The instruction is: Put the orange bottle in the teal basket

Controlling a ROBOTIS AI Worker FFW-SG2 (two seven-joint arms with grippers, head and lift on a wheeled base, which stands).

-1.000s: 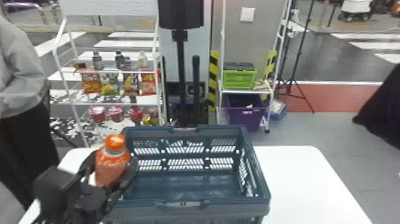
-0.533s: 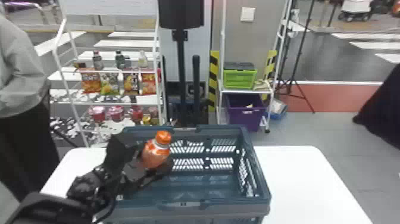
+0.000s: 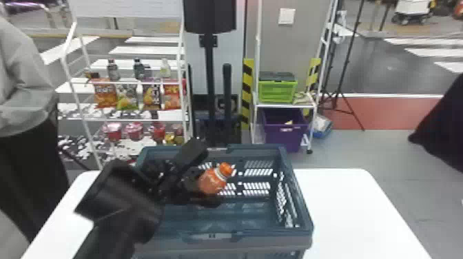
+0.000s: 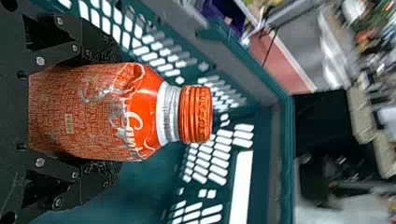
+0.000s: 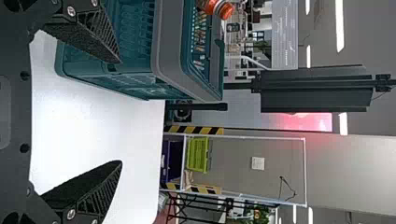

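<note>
In the head view my left gripper (image 3: pixel 206 187) is over the left half of the teal basket (image 3: pixel 299 210), shut on the orange bottle (image 3: pixel 212 181), whose cap tilts up and to the right. The left wrist view has the bottle (image 4: pixel 93 112) held between both fingers of the left gripper (image 4: pixel 100 112), with the wall of the basket (image 4: pixel 275 140) beyond the cap. In the right wrist view the right gripper (image 5: pixel 121 112) stands open beside the basket (image 5: pixel 168 46), nothing between its fingers; the bottle's cap (image 5: pixel 224 10) pokes above the rim.
The basket rests on a white table (image 3: pixel 348 213). Behind it stand a white rack (image 3: pixel 120 82) of snacks and drinks, a dark post (image 3: pixel 209 69), and a shelf with a green crate (image 3: pixel 277 91) over a purple bin (image 3: pixel 284 134). A person is at the left edge.
My left arm has carried the bottle rightward from the basket's left edge to over its inside, and the bottle has gone from nearly upright to leaning right.
</note>
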